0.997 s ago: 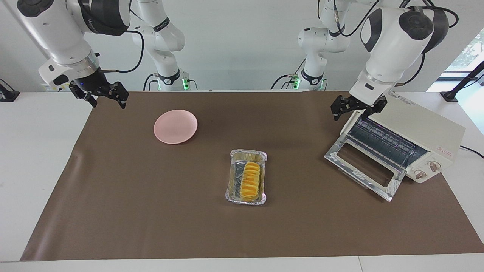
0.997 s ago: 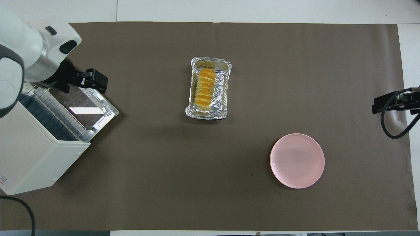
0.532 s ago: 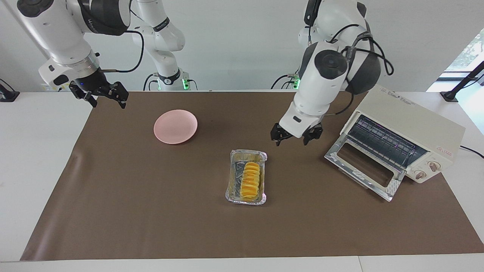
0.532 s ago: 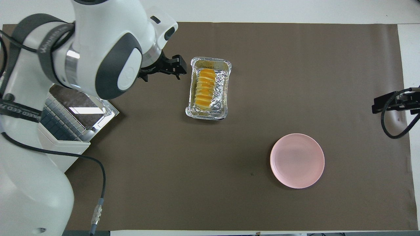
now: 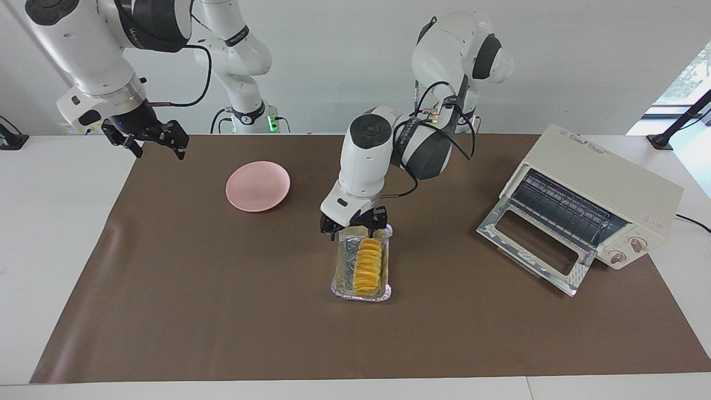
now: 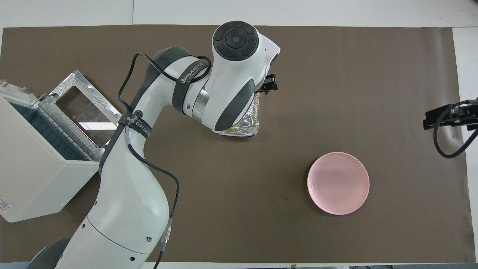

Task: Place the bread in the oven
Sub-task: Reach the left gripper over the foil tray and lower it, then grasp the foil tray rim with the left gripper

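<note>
The yellow-orange ridged bread [image 5: 367, 265] lies in a crinkled foil tray [image 5: 345, 278] in the middle of the mat. My left gripper [image 5: 354, 226] is open and hangs over the tray's middle, its fingers spread about as wide as the tray; I cannot tell whether it touches. In the overhead view the left arm hides the bread, and only the tray's rim [image 6: 242, 131] and one fingertip [image 6: 269, 83] show. The cream oven [image 5: 605, 183] stands at the left arm's end, its glass door [image 5: 533, 247] dropped open. My right gripper [image 5: 149, 140] is open and waits.
A round pink plate [image 5: 258, 186] lies on the brown mat [image 5: 222, 311] toward the right arm's end, nearer to the robots than the tray; it also shows in the overhead view [image 6: 338, 183]. The oven [image 6: 41, 168] sits angled at the mat's edge.
My left gripper has swung from the oven's top edge across the mat and come down over the foil tray. The right arm, bread and tray have not moved.
</note>
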{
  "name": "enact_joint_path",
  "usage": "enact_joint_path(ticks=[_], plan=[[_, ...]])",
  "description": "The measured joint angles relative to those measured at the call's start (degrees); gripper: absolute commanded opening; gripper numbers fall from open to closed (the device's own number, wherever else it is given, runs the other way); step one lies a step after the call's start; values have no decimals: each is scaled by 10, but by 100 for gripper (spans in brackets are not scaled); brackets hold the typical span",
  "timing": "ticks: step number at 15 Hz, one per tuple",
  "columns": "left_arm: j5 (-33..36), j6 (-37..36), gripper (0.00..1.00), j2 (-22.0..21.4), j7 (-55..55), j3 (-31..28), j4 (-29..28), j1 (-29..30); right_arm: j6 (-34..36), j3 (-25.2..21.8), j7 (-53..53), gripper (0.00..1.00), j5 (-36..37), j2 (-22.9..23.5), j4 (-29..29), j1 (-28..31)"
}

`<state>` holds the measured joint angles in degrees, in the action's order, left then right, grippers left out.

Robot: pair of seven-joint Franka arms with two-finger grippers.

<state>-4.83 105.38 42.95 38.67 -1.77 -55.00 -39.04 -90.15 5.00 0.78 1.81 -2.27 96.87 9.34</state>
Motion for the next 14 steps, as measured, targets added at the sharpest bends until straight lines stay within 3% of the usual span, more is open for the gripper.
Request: enact_joint_path(ticks=[5, 8, 11, 14], plan=[[17, 61, 100, 43, 0, -1, -3, -16, 0, 0, 0, 100, 0, 0, 0, 0], [31, 86, 92, 75, 0, -2, -3, -26, 0, 0, 0, 100, 0, 0, 0, 0], [34, 87, 81, 78, 0, -3, -2, -28, 0, 0, 0, 100, 0, 0, 0, 0], [36, 86, 80, 78, 0, -3, -3, -32, 0, 0, 0, 100, 0, 0, 0, 0]])
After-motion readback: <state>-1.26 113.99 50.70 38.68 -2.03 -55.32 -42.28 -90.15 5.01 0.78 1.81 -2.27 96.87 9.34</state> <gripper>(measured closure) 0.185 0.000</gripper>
